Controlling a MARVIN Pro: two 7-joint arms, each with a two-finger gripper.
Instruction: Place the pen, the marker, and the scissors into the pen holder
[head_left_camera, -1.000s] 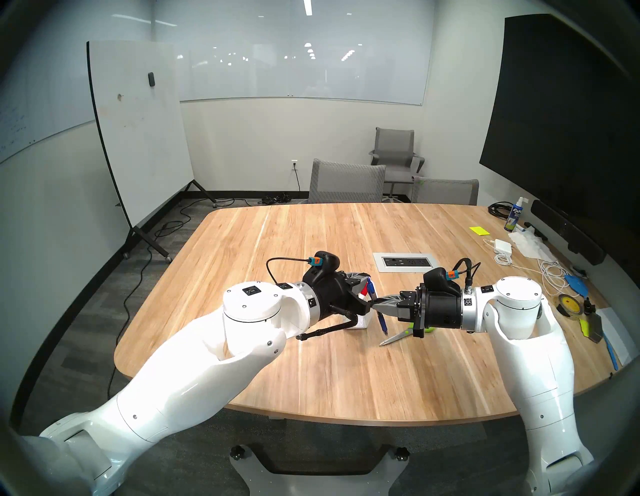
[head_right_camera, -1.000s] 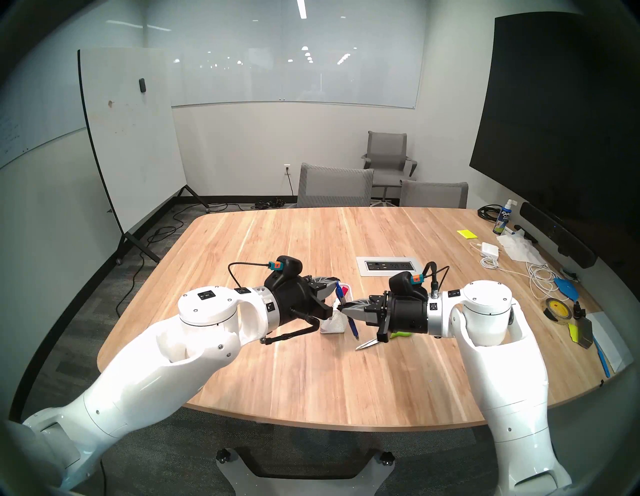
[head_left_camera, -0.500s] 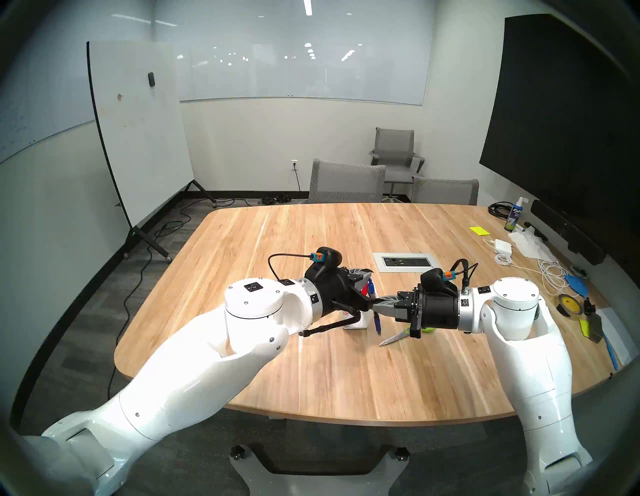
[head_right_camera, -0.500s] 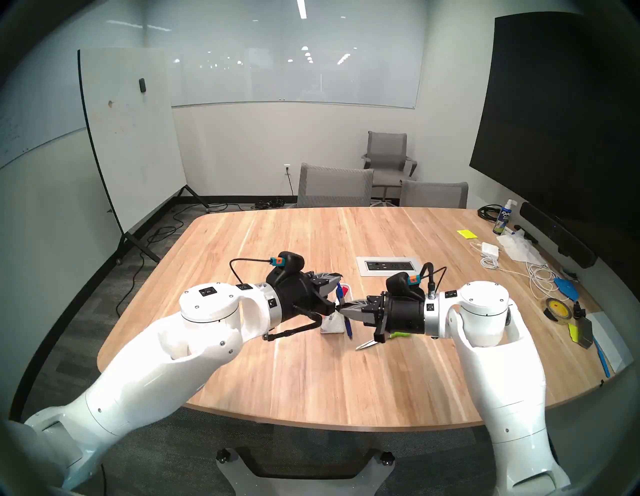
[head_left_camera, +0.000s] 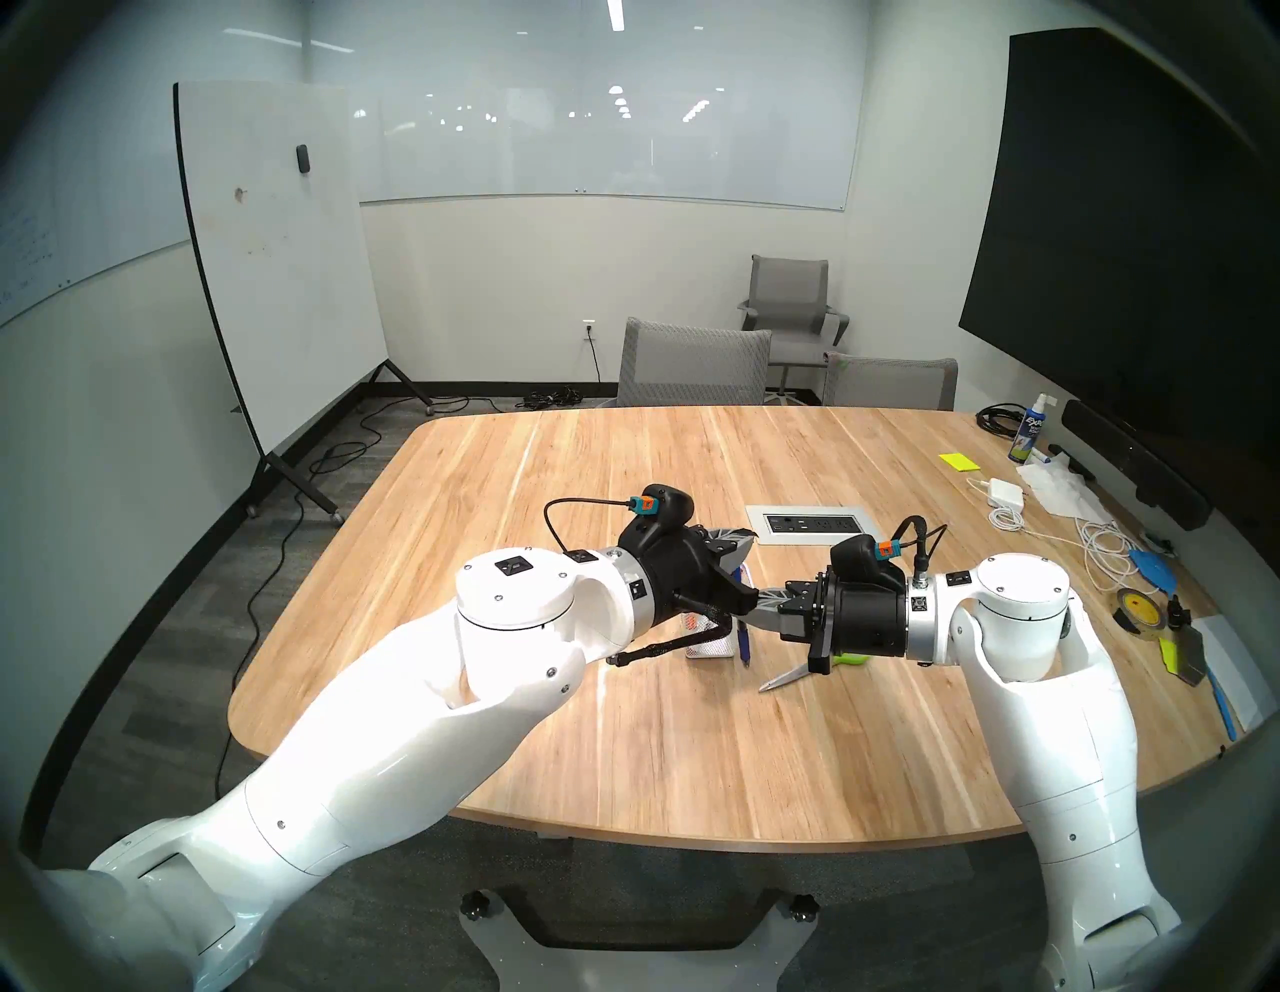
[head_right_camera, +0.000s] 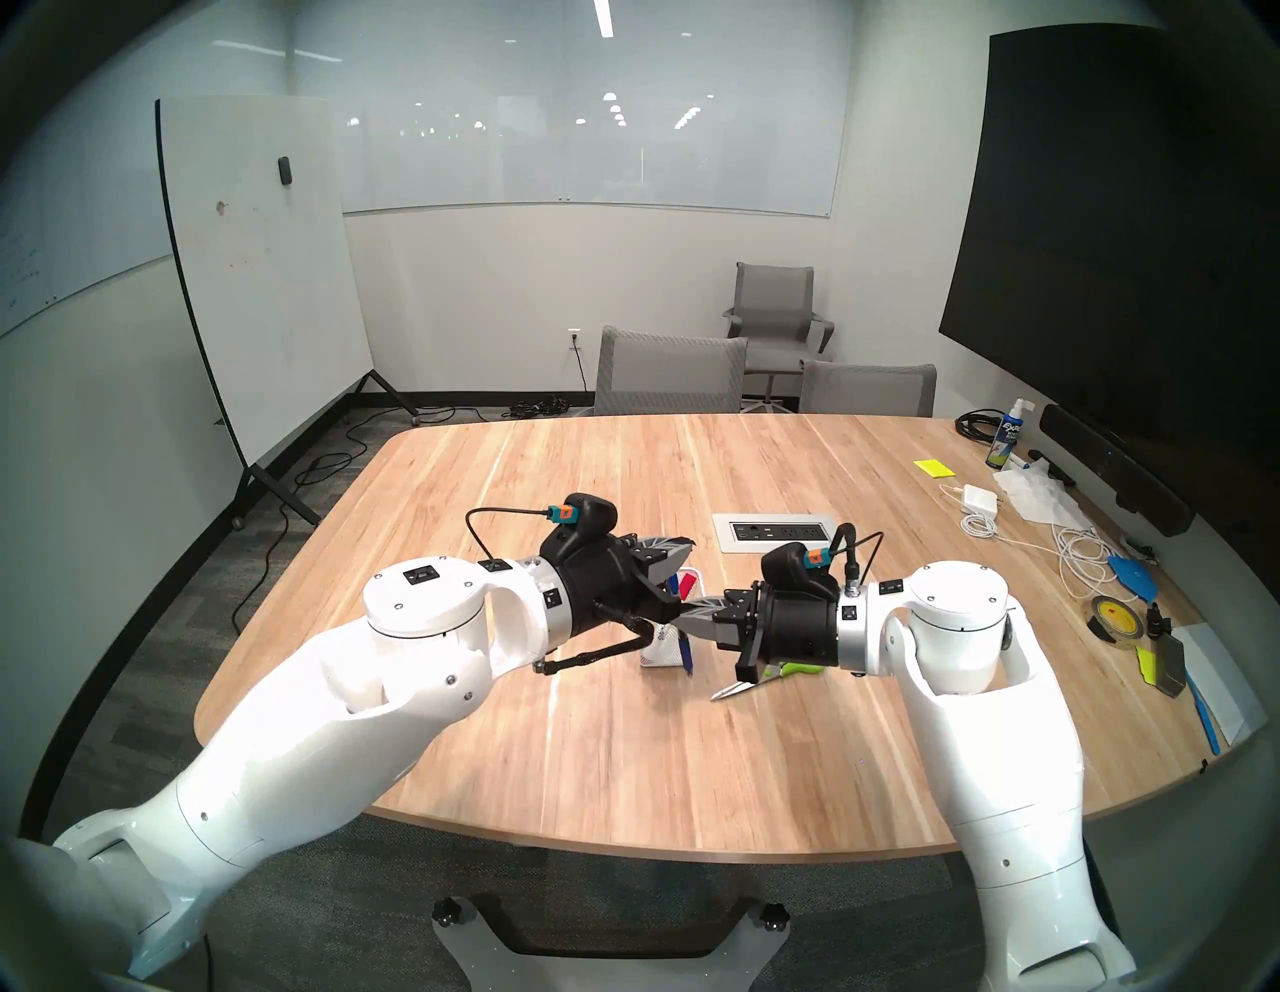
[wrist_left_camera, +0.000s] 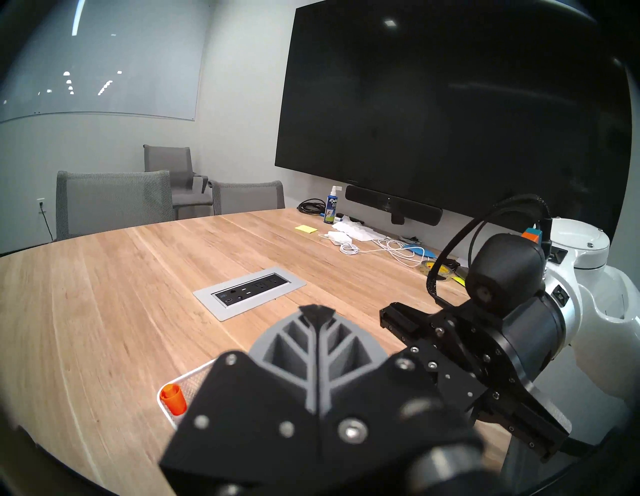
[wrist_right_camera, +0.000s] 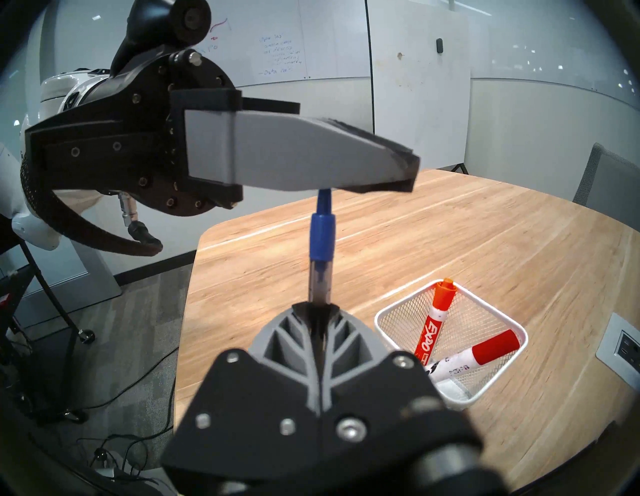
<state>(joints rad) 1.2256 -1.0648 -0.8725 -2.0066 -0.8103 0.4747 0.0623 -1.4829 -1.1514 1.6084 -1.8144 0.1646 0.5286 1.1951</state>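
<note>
Behind left gripper (wrist_right_camera: 408, 169), pen (wrist_right_camera: 320, 263) top (perhaps clamped)

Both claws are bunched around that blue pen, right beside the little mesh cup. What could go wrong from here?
1. The right claw pinches the pen around the middle of its barrel, and the pen's top ends at the shut left claw. If either arm shifts, the pen may twist or slip out.
2. Two markers lean across the pen holder, so the pen could catch on them or tip the cup.
3. The scissors lie under the right wrist and might get knocked.
</note>
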